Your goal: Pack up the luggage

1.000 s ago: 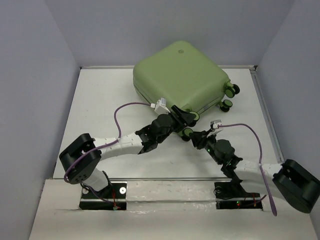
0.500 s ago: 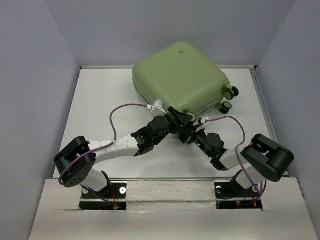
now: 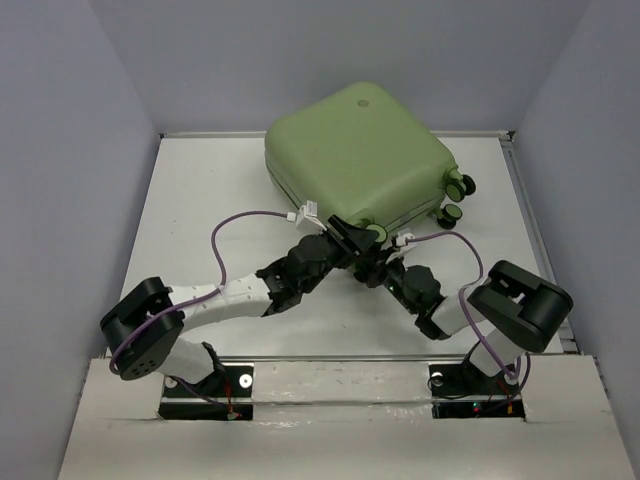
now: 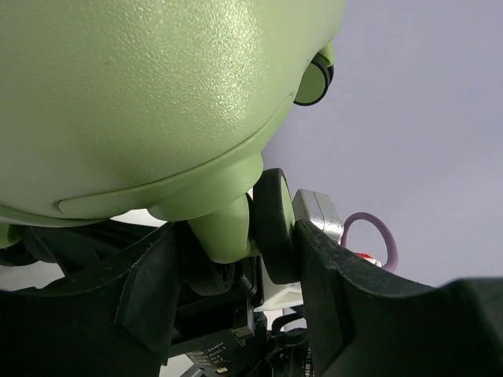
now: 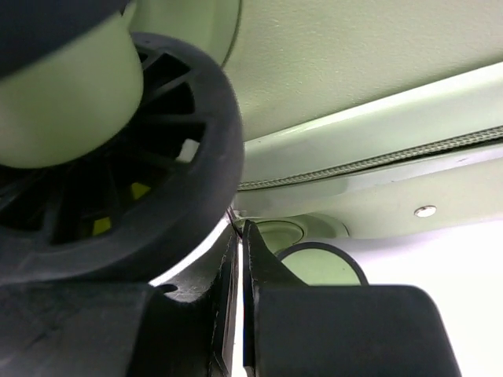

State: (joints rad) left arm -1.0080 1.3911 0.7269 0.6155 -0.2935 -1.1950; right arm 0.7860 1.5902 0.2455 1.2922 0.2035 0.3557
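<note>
Folding its elbow back and pressing in over the last second, the right gripper (image 3: pixel 385 268), fingers together, is joining the left gripper (image 3: pixel 362 238), spread around a caster (image 4: pixel 273 228) of the closed green suitcase (image 3: pixel 355 155) at the table's (image 3: pixel 200 200) far side.

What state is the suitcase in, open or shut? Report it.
Shut. The suitcase lies flat, its two shells together along the zipper seam.

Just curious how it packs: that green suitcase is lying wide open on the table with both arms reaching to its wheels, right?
Not open: the top external view shows the green suitcase lying shut on the table. Both arms do reach its near wheels.
</note>
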